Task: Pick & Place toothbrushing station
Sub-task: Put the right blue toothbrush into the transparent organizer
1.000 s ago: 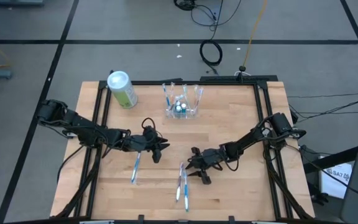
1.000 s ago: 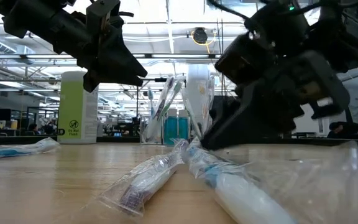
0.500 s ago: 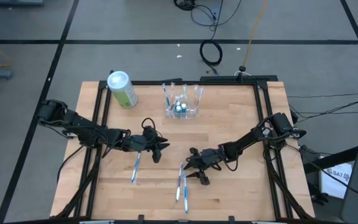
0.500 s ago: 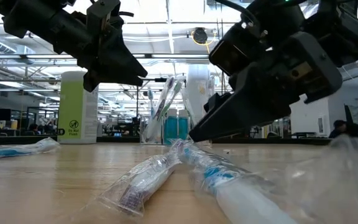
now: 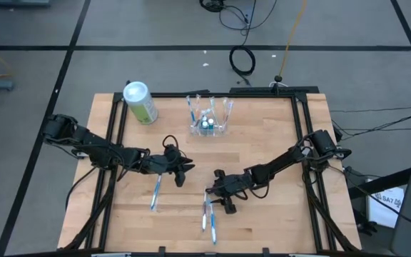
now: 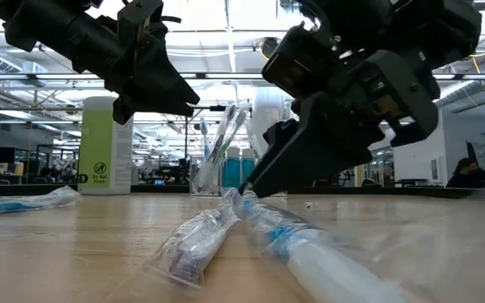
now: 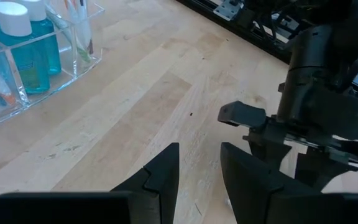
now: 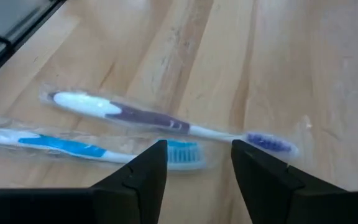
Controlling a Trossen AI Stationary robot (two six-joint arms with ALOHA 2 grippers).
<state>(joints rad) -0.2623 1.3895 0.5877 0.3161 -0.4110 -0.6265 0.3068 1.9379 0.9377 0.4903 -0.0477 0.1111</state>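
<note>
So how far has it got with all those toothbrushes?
Done: the clear holder already has brushes standing in it. In hand: the right gripper, fingers open, hovers at two wrapped toothbrushes. Left: those two, plus another wrapped toothbrush below the waiting left gripper.

I see the toothbrushing station point(image 5: 210, 119) at the table's point(image 5: 262, 135) far middle, a canister point(image 5: 140, 102) to its left, and two wrapped toothbrushes point(image 5: 208, 213) near the front edge, a third point(image 5: 155, 192) further left.
</note>
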